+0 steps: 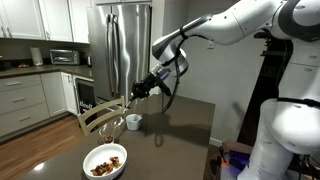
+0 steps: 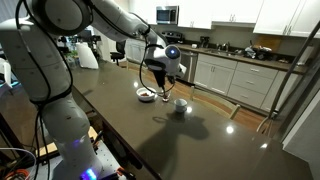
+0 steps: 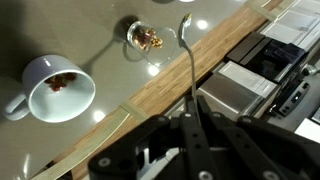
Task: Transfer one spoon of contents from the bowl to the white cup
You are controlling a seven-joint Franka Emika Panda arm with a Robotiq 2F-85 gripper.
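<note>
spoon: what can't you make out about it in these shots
- Spoon load: in the wrist view its head is tiny and glary near the top edge; full or empty unclear.
- Spoon in one exterior view: too small, lost against the pincer.
- White cup fill: too small to judge in an exterior view.

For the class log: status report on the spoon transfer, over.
Tool shut on slim pale spoon. Small white cup holds brown pieces. Clear glass of brown pieces seen between spoon and cup.
</note>
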